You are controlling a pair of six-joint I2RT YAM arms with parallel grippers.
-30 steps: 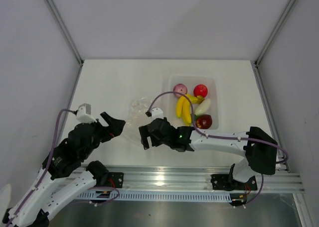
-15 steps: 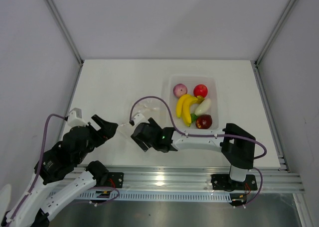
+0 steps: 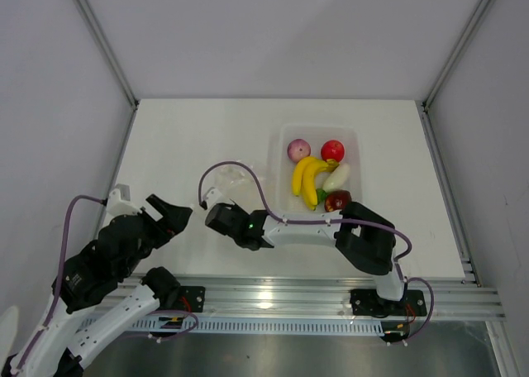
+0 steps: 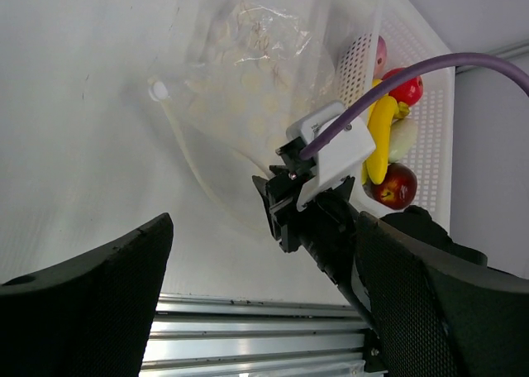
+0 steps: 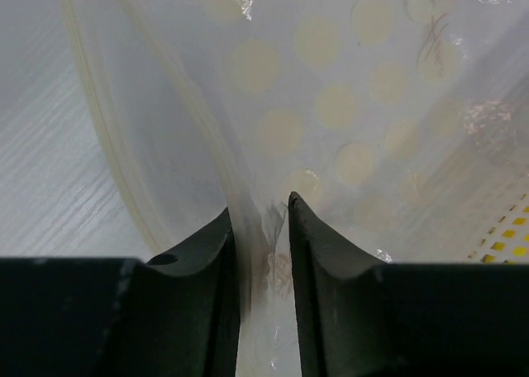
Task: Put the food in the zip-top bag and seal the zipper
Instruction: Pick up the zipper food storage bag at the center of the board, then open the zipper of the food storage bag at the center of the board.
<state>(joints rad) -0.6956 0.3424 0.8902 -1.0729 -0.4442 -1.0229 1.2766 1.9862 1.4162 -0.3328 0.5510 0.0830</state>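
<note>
- My right gripper [image 5: 260,205] is closing on a fold of the clear bag [image 5: 347,104], with the thin film not yet pinched between its two fingertips.
- The zipper [image 5: 95,104] runs as a pale double strip just left of those jaws, slanting away from them across the white table [image 3: 190,137].
- The rest of the bag, printed with cream dots, spreads ahead of the right jaws and lies crumpled on the table.
- My left gripper [image 3: 172,212] hangs released, its jaws spread wide, with the bag beyond them and nothing between them.
- The food sits in a white tray [image 3: 355,133] off to the right of the closing jaws: bananas [image 3: 306,178], onion [image 3: 298,150], red fruit [image 3: 332,150], apple [image 3: 337,201] and a white piece [image 3: 335,177].
- None of the food is inside the bag.
</note>
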